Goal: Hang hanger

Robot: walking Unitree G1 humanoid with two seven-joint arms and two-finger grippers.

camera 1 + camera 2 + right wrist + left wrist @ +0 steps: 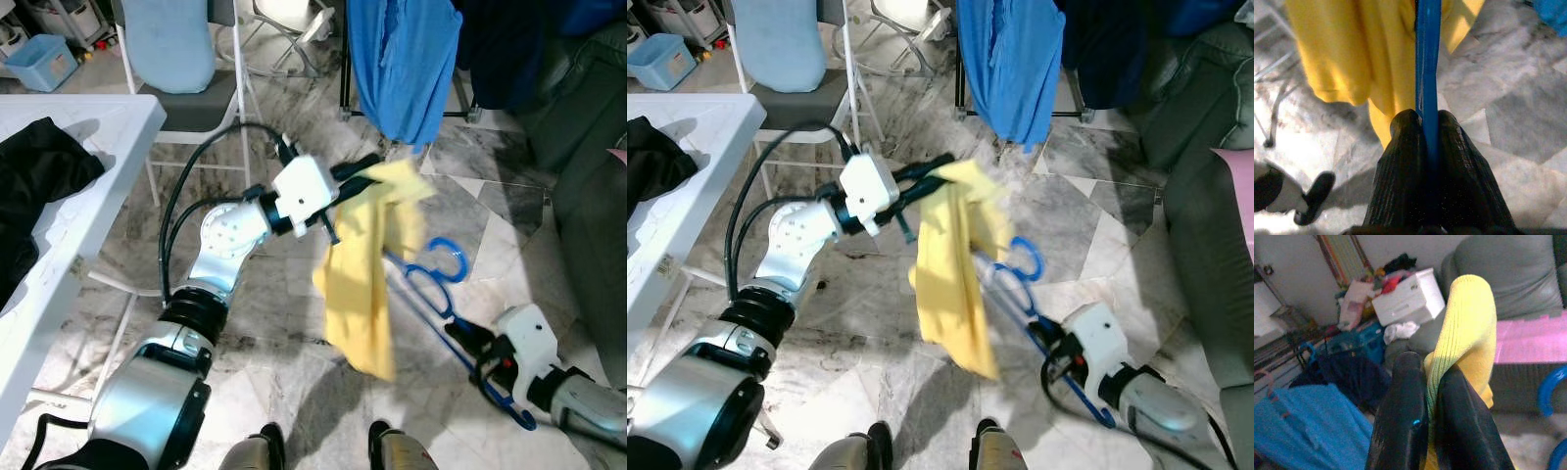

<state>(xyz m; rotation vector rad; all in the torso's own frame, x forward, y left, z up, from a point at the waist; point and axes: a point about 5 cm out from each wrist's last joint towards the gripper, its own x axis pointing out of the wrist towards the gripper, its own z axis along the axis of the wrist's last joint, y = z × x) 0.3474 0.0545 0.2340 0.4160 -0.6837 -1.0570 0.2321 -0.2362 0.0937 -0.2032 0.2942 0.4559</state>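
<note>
I pinch the yellow cloth (367, 284) in my left gripper (355, 176), right gripper (468, 345) clamping the hanger (436, 284) (apart, ready for threading).

blue hanger (436, 284) tilted above floor; yellow garment (367, 264) hanging beside it

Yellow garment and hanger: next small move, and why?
Probably bring the blue hanger up under the yellow garment. The left gripper pinches the garment's top edge and it hangs free; the right gripper clamps the hanger's bar, whose hook end lies just beside the cloth, not yet inside it.
</note>
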